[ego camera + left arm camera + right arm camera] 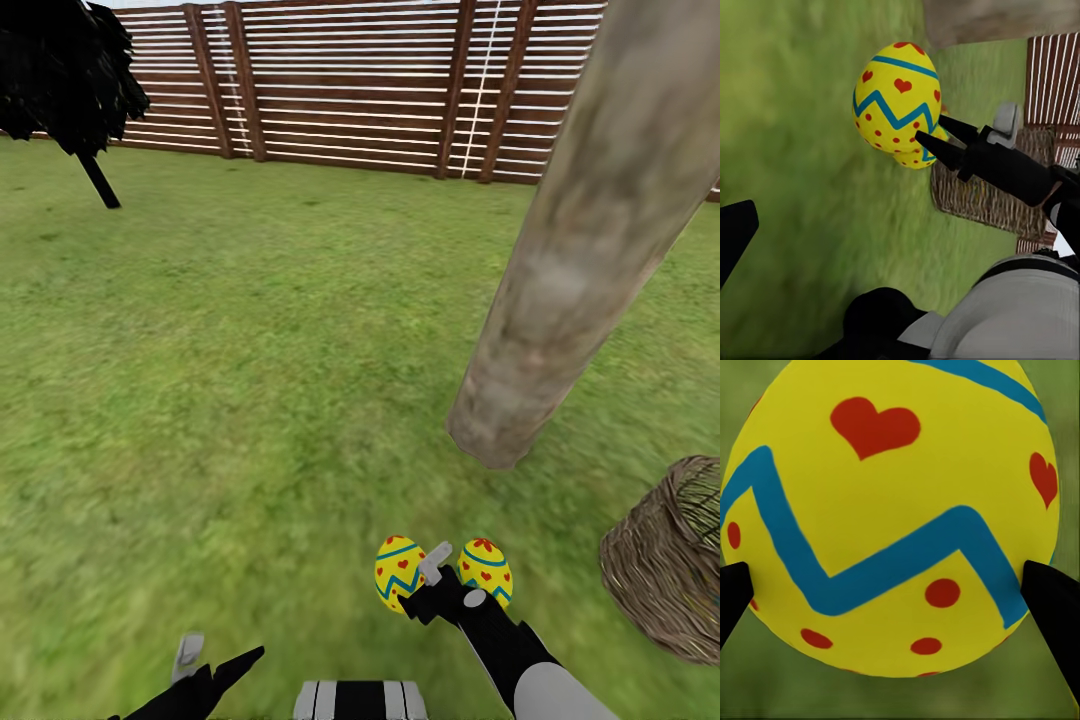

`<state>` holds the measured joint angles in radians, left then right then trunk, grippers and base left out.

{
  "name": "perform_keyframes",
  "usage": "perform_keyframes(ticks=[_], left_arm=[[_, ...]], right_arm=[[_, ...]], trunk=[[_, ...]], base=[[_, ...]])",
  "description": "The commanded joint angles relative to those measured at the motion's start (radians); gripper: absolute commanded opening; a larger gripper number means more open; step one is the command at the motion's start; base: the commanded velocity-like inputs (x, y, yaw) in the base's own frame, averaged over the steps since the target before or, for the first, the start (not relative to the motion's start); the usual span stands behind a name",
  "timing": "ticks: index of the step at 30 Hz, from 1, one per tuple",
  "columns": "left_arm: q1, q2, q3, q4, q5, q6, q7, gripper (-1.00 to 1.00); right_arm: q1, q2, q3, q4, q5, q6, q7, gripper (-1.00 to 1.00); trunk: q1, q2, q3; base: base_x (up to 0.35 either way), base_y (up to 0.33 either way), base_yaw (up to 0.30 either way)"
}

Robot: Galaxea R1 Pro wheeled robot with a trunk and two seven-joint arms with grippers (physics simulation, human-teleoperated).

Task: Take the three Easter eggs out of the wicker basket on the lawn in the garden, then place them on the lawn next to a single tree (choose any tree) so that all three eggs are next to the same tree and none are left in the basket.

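While the right end effector (432, 585) hung low over the lawn (230, 380), two Easter eggs showed on either side of it in the head view: one egg (398, 571) just to its left and a second egg (486, 572) just to its right, both close to the fingers. From that view I could not tell which egg, if either, touched the grass. In the right wrist view a yellow egg (892, 517) with a blue zigzag band, red hearts and red dots sat squarely between the two dark fingertips (1054, 600), one at each flank, so the right end effector was pinching an egg. The left wrist view showed the same arrangement from the side: the right end effector (945, 139) had its pointed black fingers against the lower part of the near egg (896, 101), with part of another egg (913, 157) peeping out just behind it.

The tree (590, 230) stood near, its thick pale trunk meeting the lawn a little beyond and to the right of the eggs. The wicker basket (670, 560) stood upright on the grass at the right, close to the trunk's foot and apart from the eggs; its inside was too dim to make out.

The left end effector (215, 660) sat at the lower edge of the head view, well apart from the eggs, its fingers spread and holding nothing. A brown slat fence (350, 90) closed the far side, with a dark tree (60, 70) at the left.
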<state>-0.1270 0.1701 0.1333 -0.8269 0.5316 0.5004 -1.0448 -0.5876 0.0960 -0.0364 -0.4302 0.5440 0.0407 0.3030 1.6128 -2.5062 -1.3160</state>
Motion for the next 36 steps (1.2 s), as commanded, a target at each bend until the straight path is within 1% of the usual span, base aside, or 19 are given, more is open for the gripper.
perform_keyframes(ticks=[1,2,14,21,36], left_arm=[[0.000,0.000,0.000,0.000,0.006,0.009,-0.001,1.00],[0.000,0.000,0.000,0.000,0.005,0.009,-0.001,1.00],[0.000,0.000,0.002,0.000,0.007,0.009,-0.003,1.00],[0.000,0.000,0.001,0.000,0.007,0.009,-0.002,1.00],[0.000,0.000,0.001,0.000,0.007,0.009,-0.003,1.00]], right_arm=[[0.000,0.001,-0.004,-0.002,0.005,0.004,0.005,-1.00],[0.000,0.001,-0.004,-0.002,0.005,0.004,0.005,-1.00],[0.000,0.001,-0.005,-0.002,0.005,0.004,0.005,-1.00],[0.000,0.001,-0.005,-0.002,0.005,0.004,0.005,-1.00],[0.000,0.001,-0.004,-0.002,0.005,0.004,0.005,-1.00]], trunk=[[0.000,-0.001,-0.005],[0.001,-0.001,-0.009],[0.001,-0.001,-0.009],[0.004,-0.002,-0.036],[0.004,-0.002,-0.036]], base=[[0.000,0.000,0.000],[0.000,0.000,0.000],[0.000,0.000,0.000],[0.000,0.000,0.000],[0.000,0.000,0.000]])
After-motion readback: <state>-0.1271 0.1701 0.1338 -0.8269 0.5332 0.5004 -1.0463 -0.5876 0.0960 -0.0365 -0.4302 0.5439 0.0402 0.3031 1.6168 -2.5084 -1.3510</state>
